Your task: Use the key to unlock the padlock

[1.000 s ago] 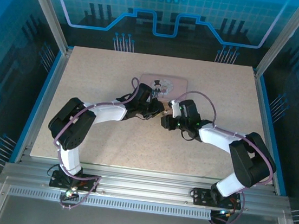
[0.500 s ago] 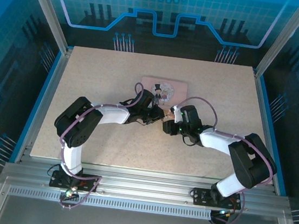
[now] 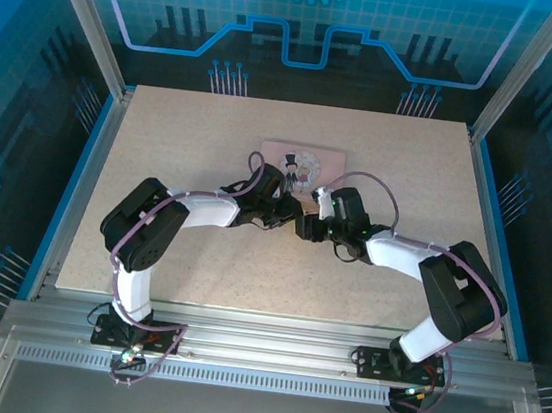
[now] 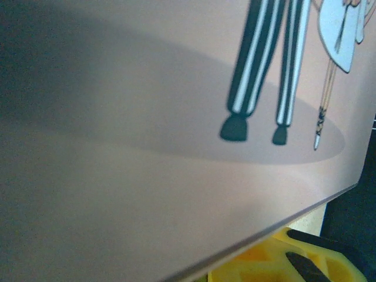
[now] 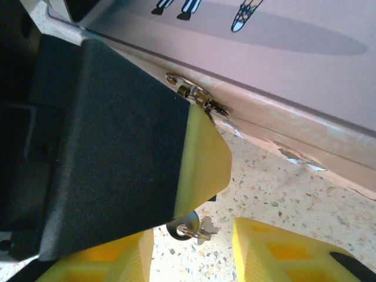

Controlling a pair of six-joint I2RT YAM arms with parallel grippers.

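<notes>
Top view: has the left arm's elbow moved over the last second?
Yes. The left arm's elbow has shifted right, away from the table's left edge and toward the table's middle.

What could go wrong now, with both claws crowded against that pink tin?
The little key seems loose between the right claw's parted fingers, so it might slip or get knocked away. The padlock on the pink tin's front is tiny and the left claw crowds it, so the key could easily miss. Either claw might also shove the tin.
</notes>
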